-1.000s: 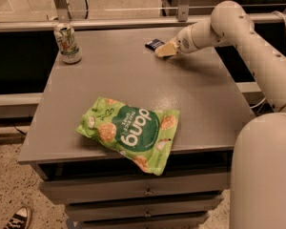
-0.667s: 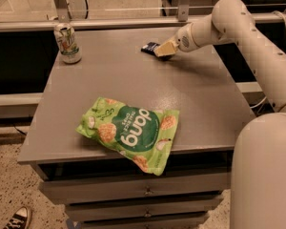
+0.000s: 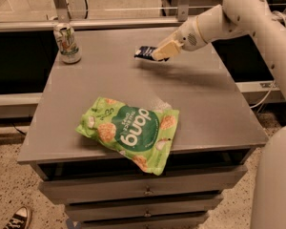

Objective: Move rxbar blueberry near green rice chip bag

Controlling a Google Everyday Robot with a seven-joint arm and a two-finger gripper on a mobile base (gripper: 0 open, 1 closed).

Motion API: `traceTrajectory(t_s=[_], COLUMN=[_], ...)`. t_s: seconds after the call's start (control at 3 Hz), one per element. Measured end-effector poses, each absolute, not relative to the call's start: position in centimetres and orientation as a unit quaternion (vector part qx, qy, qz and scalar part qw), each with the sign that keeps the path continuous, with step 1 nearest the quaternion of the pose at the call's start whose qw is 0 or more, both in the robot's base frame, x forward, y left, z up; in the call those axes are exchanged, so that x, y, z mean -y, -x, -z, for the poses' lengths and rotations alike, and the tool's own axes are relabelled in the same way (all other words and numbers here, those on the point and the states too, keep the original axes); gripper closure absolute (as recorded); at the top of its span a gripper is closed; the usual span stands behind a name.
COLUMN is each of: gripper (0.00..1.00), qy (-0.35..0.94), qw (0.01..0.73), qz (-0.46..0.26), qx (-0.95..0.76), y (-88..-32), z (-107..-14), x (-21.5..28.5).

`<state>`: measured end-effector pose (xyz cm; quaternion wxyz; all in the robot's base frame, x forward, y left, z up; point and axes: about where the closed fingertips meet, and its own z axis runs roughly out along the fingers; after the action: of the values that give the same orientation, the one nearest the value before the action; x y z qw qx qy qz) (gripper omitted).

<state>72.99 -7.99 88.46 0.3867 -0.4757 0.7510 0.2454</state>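
The rxbar blueberry (image 3: 144, 52), a small dark navy bar, is held in my gripper (image 3: 158, 52), which is shut on its right end and carries it just above the grey table's far middle. The bar's left end sticks out past the cream fingers (image 3: 163, 49). The green rice chip bag (image 3: 129, 130), bright green with white "dang" lettering, lies flat at the table's front, its lower corner hanging over the front edge. The gripper is well behind the bag and a little to its right.
An upright drink can (image 3: 67, 43) stands at the table's far left corner. The grey table (image 3: 209, 104) has drawers below its front edge. My white arm reaches in from the right. A shoe (image 3: 18, 218) shows on the floor at the lower left.
My gripper has moved left and toward the front with the bar, away from the table's far right edge.
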Motion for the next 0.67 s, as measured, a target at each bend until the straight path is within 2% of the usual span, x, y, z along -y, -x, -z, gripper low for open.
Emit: traceTrajectory(t_s=[0.67], gripper=[1.0], qy=[0.551], qw=[0.327], qz=[-0.268], qx=[-0.719], y=[-63.5], z=[-87.9], x=[9.2])
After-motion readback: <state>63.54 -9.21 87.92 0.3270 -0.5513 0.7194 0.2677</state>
